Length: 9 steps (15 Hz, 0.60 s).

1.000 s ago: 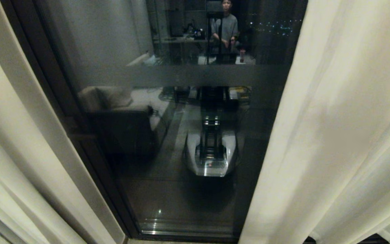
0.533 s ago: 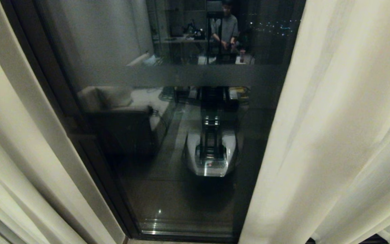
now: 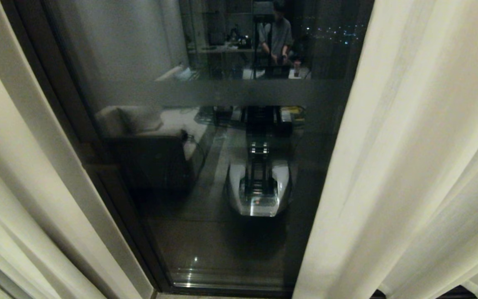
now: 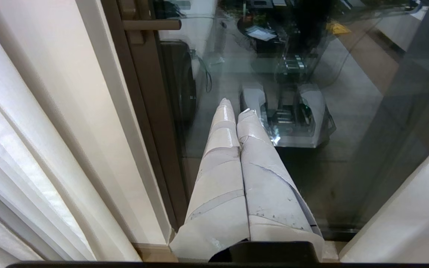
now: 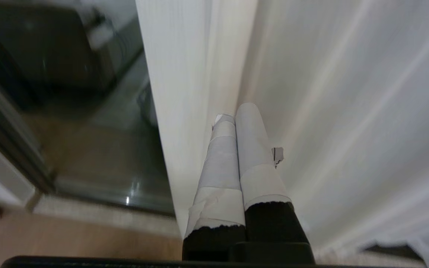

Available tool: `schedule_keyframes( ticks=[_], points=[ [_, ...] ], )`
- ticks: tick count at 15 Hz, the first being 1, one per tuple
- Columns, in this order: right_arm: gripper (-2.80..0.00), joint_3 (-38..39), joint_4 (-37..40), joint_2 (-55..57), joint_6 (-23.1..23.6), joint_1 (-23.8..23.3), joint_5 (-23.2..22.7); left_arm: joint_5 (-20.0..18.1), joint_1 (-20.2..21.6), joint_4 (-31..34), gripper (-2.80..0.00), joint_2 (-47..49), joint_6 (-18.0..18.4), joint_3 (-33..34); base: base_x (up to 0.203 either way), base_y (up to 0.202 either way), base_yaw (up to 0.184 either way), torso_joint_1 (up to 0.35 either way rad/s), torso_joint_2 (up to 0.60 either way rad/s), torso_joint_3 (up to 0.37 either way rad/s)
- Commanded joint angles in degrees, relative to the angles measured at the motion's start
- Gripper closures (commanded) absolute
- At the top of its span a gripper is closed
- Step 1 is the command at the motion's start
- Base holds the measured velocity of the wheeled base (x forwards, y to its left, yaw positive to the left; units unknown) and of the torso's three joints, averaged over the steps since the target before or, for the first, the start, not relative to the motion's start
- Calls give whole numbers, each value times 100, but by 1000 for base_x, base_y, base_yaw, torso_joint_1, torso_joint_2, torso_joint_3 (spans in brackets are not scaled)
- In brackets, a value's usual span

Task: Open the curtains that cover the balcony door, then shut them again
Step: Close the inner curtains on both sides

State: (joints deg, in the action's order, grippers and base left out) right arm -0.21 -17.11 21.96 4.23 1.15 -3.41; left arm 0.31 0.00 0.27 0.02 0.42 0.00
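The curtains [image 3: 409, 166] hang parted, one cream panel on each side of the balcony door [image 3: 230, 174], whose dark glass shows bare between them. The door's dark brown frame [image 3: 110, 195] runs down just beside the left panel's [image 3: 27, 178] hemmed edge. The glass mirrors the room behind the robot: its own white base [image 3: 259, 191], a beige armchair [image 3: 147, 137] to the left of that base, and a person [image 3: 279, 37] standing at a desk [image 3: 222, 50] far back. Neither arm appears in the head view. In its wrist view, the left end effector [image 4: 236, 106] points at the glass in front of the door, its tape-wrapped fingers [image 4: 220, 149] pressed together and holding nothing, clear of both panels. In the right wrist view, the right end effector [image 5: 235, 111] lies against the folds of the right panel [image 5: 330, 111], just beside that panel's inner edge; its taped fingers [image 5: 251, 137] are pressed together too, with no fabric visibly caught between them.
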Motion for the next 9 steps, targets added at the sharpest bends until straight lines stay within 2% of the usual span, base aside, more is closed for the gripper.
schedule_keyframes(
  ticks=[1, 4, 6, 9],
  points=[
    [0, 11, 994, -1067, 36, 0, 32, 4, 0, 0, 0, -2, 2, 0, 0, 0, 0, 0, 0, 0],
    [0, -35, 1637, -1806, 1, -53, 58, 4, 0, 0, 0, -2, 2, 0, 0, 0, 0, 0, 0, 0],
    [0, -26, 1777, -2194, -13, -72, 87, 4, 0, 0, 0, -2, 2, 0, 0, 0, 0, 0, 0, 0],
    [0, -20, 1799, -2187, -9, -79, 95, 4, 0, 0, 0, -2, 2, 0, 0, 0, 0, 0, 0, 0]
  ],
)
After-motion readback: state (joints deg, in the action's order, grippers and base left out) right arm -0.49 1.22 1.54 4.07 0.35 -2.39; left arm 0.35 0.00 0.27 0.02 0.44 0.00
